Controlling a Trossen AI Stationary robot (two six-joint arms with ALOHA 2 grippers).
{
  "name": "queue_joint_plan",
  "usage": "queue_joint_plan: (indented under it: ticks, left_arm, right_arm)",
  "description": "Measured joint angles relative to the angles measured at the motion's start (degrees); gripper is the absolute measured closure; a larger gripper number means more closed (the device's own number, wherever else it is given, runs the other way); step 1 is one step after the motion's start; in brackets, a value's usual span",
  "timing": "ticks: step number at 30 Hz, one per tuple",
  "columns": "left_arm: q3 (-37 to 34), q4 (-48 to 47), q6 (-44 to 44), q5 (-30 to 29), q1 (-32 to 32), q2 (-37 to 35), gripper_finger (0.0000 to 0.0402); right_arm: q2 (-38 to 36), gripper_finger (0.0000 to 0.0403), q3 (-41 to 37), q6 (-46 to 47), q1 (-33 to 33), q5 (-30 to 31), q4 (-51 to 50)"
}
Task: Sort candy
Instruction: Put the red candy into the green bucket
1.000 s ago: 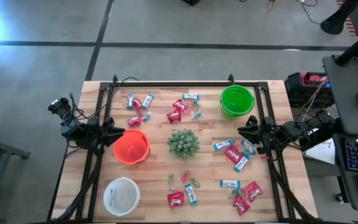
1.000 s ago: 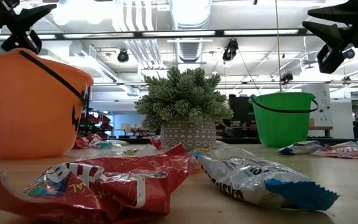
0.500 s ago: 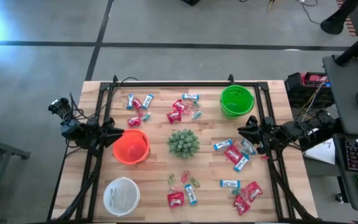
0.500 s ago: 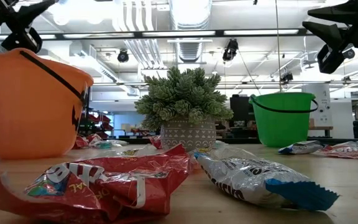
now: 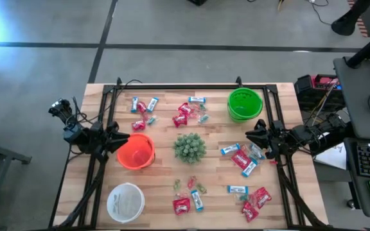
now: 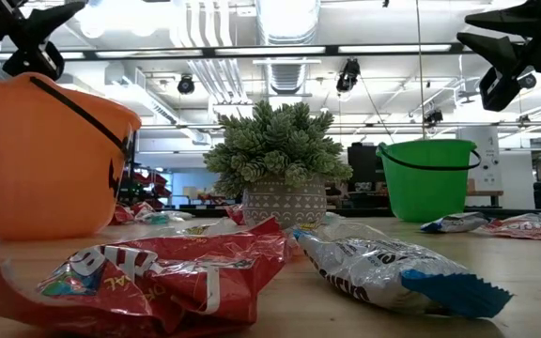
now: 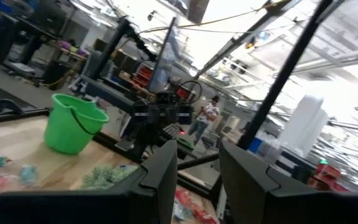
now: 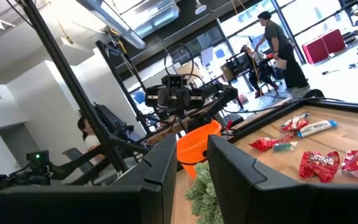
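Note:
Small wrapped candy lies scattered flat on the wooden table: red packets and blue-and-white bars at the far left (image 5: 143,107), far middle (image 5: 190,112), right (image 5: 243,157) and near right (image 5: 252,199), with tiny green and pink pieces near the middle (image 5: 194,187). In the low view a red packet (image 6: 148,272) and a blue-and-white bar (image 6: 393,272) lie closest. My left gripper (image 5: 119,138) (image 7: 197,162) hovers open over the orange bucket's left rim. My right gripper (image 5: 249,135) (image 8: 191,149) hovers open above the right-hand candy, well off the table.
An orange bucket (image 5: 137,153) stands at the left, a green bucket (image 5: 244,104) at the far right and a white bucket (image 5: 125,202) at the near left. A spiky green plant in a patterned pot (image 5: 189,147) stands at the centre. People show in the room beyond.
My left gripper has stayed in place at the orange bucket's left rim. The candy and buckets have not moved.

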Motion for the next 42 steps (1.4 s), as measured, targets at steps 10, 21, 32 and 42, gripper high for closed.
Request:
queue_joint_plan:
  ticks: [10, 21, 32, 42]
  left_arm:
    - [-0.02, 7.90, -1.84, -0.85, 0.00, 4.50, 0.0299]
    - [-0.02, 12.23, -6.23, -9.64, 0.07, 13.48, 0.0299]
    - [0.96, 21.87, -5.54, -5.87, 0.11, 19.50, 0.0299]
    - [9.33, 22.04, 7.06, -7.48, 0.17, 23.35, 0.0299]
  right_arm:
    - [0.01, 0.0319, 0.00, -0.13, -0.02, 0.00, -0.39]
    - [0.00, 0.0319, 0.00, -0.13, -0.02, 0.00, -0.31]
    - [0.00, 0.0319, 0.00, -3.89, -0.13, 0.13, 0.28]
    - [0.00, 0.0319, 0.00, -2.96, -0.13, 1.44, 1.69]
